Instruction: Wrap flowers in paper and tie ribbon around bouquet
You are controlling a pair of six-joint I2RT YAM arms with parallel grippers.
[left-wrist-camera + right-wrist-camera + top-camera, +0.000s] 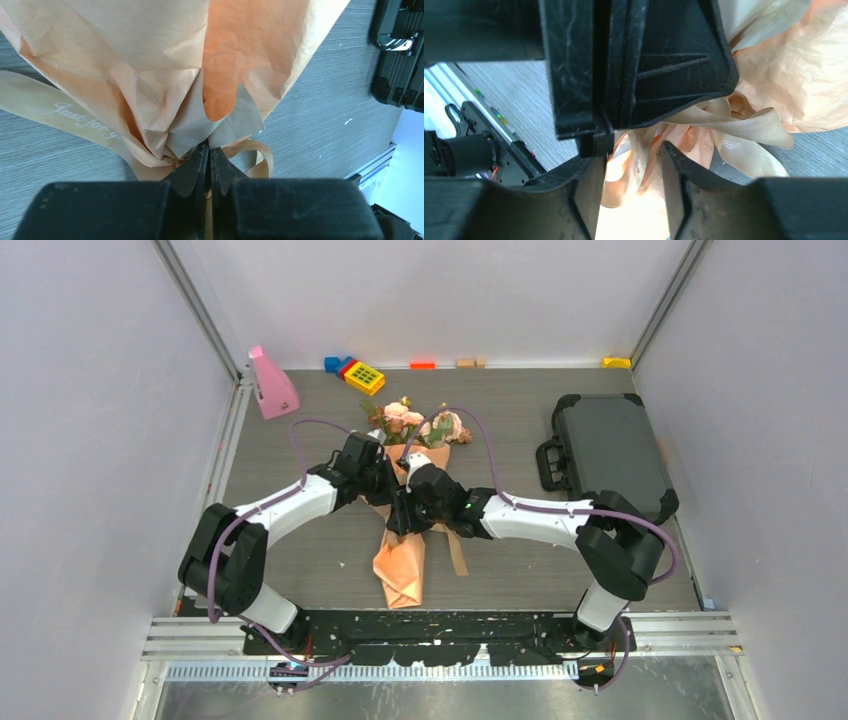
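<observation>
The bouquet lies on the table with its flowers pointing to the back and the peach-orange paper tapering toward me. Both grippers meet at its waist. My left gripper is shut, with a thin strip of the tan ribbon pinched between its fingers at the gathered paper. My right gripper stands open just under the left gripper's black body, ribbon loops and paper folds lying loosely between its fingers. A ribbon tail trails to the right of the cone.
A black hard case lies at the right of the table. A pink wedge-shaped object stands at the back left. Coloured toy blocks sit along the back wall.
</observation>
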